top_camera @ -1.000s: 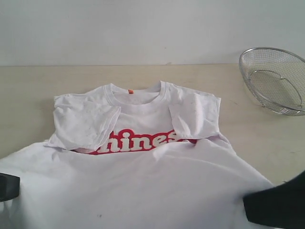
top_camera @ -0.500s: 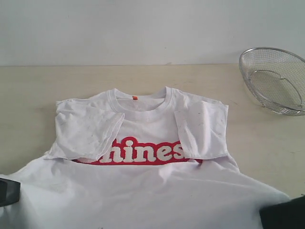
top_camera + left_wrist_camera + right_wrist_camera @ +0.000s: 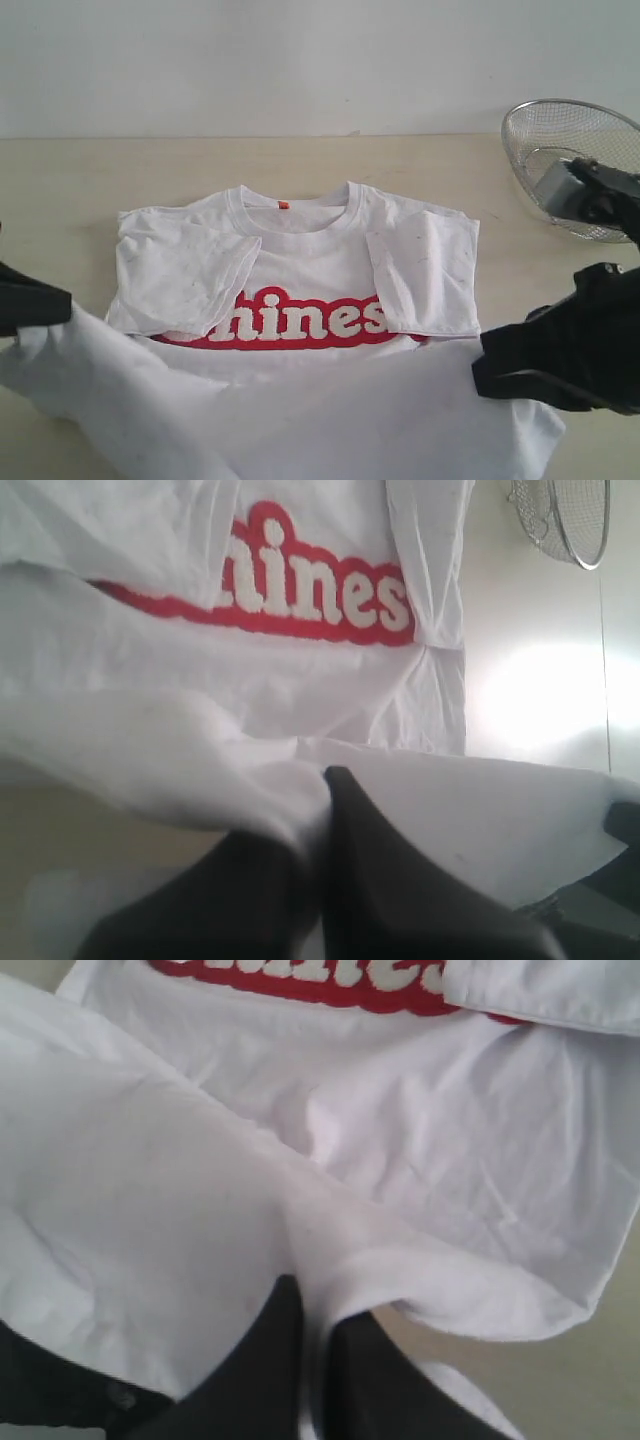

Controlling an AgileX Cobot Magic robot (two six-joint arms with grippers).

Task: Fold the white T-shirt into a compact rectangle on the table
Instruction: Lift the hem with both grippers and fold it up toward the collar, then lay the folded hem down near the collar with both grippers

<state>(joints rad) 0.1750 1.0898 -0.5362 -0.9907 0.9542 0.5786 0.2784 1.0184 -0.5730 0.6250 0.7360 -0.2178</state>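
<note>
Now left fingers (image 3: 385, 885) and right fingers (image 3: 262, 1360) pinch one white T-shirt (image 3: 310, 250)

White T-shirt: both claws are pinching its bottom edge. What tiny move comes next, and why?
Probably carry the bottom edge forward toward the collar. The left gripper and right gripper are each shut on it, lifted off the table; the white T-shirt's sleeves are folded in, and the red banner is uncovered.
</note>
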